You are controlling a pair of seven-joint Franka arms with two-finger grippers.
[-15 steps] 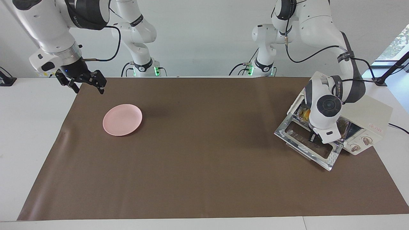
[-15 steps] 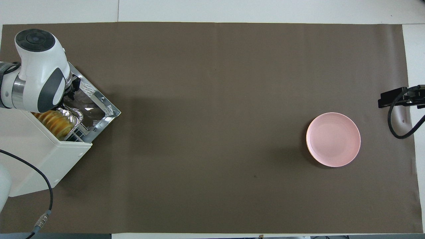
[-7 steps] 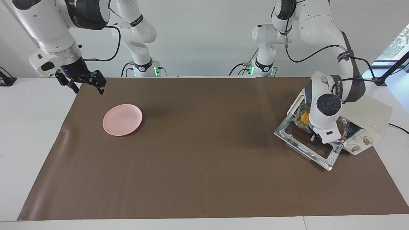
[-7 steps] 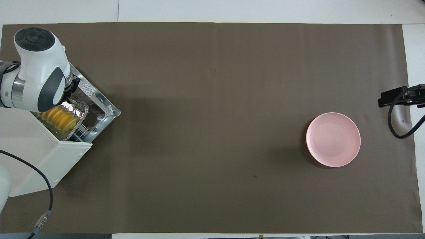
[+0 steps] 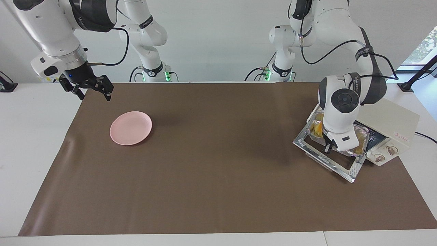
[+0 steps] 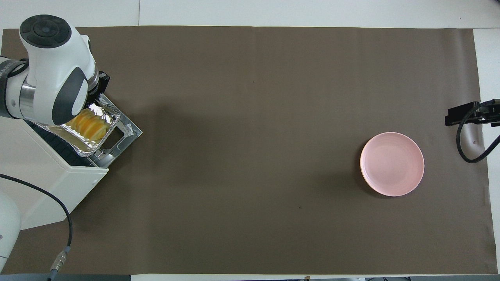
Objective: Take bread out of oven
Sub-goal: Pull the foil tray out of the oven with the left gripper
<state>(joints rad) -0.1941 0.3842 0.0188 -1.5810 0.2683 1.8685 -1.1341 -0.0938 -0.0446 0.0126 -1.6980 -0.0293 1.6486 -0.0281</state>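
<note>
The cream-white oven (image 5: 392, 119) stands at the left arm's end of the table with its glass door (image 5: 336, 164) dropped open; it also shows in the overhead view (image 6: 43, 175). The golden ridged bread (image 5: 316, 127) lies in a crinkled foil tray (image 5: 359, 146). The tray is drawn out over the open door (image 6: 125, 130). The bread (image 6: 89, 125) and the tray (image 6: 83, 147) show clearly from above. My left gripper (image 5: 328, 147) is shut on the tray's edge and shows in the overhead view (image 6: 100, 90) too. My right gripper (image 5: 93, 91) waits open, up in the air.
A pink round plate (image 5: 130, 127) sits on the brown mat (image 5: 218, 177) toward the right arm's end; it shows in the overhead view (image 6: 391, 164) as well. The right gripper (image 6: 464, 114) hangs by the mat's edge, beside the plate. A cable (image 6: 58, 218) runs beside the oven.
My left gripper has drawn the foil tray with the bread out of the oven and over the open door, rising a little. The right arm has not moved.
</note>
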